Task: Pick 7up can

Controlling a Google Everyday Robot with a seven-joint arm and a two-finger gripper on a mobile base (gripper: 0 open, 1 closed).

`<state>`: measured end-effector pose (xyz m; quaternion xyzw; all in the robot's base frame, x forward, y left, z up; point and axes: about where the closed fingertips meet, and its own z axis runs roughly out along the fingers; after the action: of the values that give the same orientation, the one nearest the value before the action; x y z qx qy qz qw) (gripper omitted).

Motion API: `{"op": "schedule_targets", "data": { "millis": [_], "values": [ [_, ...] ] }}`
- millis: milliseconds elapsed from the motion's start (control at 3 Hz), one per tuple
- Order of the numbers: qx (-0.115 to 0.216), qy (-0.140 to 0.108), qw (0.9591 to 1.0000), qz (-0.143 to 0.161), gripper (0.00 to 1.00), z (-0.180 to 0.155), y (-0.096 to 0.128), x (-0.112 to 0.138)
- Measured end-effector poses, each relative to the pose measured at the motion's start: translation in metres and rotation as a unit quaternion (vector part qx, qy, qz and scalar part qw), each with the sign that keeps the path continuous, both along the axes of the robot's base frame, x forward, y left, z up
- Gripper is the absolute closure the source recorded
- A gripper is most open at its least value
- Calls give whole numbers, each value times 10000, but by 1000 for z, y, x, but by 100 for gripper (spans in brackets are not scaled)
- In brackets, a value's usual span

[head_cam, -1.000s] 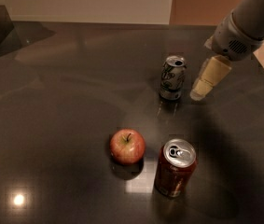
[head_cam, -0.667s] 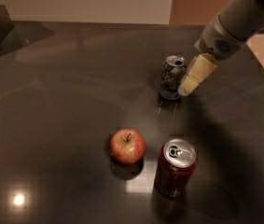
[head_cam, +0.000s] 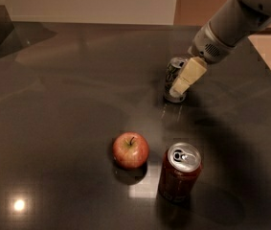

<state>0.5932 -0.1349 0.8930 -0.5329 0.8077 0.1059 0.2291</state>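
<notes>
Gripper (head_cam: 180,86) at 7up can (head_cam: 173,74), right of centre toward back of table (head_cam: 58,104), overlapping its right side. Grip state: cannot tell. Apple (head_cam: 130,150), red-brown can (head_cam: 179,174) nearer.

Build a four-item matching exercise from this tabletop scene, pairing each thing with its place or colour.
1 7up can
2 red-brown can
3 apple
4 gripper

A front, right of the apple
B silver-grey, standing further back
C cream-coloured, at the 7up can's right side
D front, left of the red-brown can

Pairs: 1-B, 2-A, 3-D, 4-C
</notes>
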Motion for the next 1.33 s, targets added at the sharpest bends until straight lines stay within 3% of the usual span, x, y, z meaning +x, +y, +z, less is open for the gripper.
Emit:
{"op": "schedule_targets", "data": {
  "millis": [333, 667, 1333],
  "values": [
    [52, 24, 10000, 2, 0, -4, 4, 4],
    [43, -16, 10000, 45, 16, 3, 3, 7],
    [26, -15, 9997, 260, 62, 35, -6, 4]
  ]
}}
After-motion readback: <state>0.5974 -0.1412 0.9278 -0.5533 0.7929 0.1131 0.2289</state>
